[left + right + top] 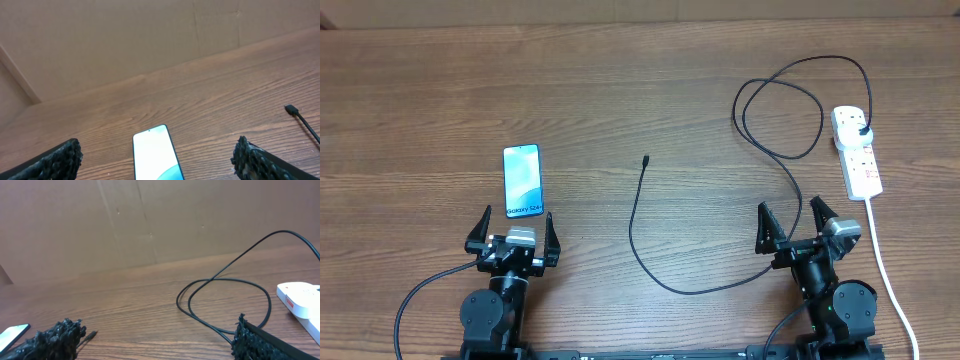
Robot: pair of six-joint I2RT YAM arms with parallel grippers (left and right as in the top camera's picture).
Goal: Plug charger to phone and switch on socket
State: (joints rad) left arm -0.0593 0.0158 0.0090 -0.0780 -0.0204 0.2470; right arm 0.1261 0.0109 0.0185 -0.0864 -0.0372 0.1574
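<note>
Charger (632,222): lying loose on the worktop (620,80), its small tip (646,159) resting in the middle, well apart from the phone; the cable is looping far right, its black plug (863,130) sitting in the socket.
Phone (522,181): lying flat on the left, screen glowing, just beyond the left pincer.
Socket (856,150): lying at the right edge, its thick white cord (885,265) trailing toward the near side.
Left pincer (517,222): gaping wide, gripping nothing.
Right pincer (788,205): also gaping wide, gripping nothing, the cable passing just beyond its fingers.
</note>
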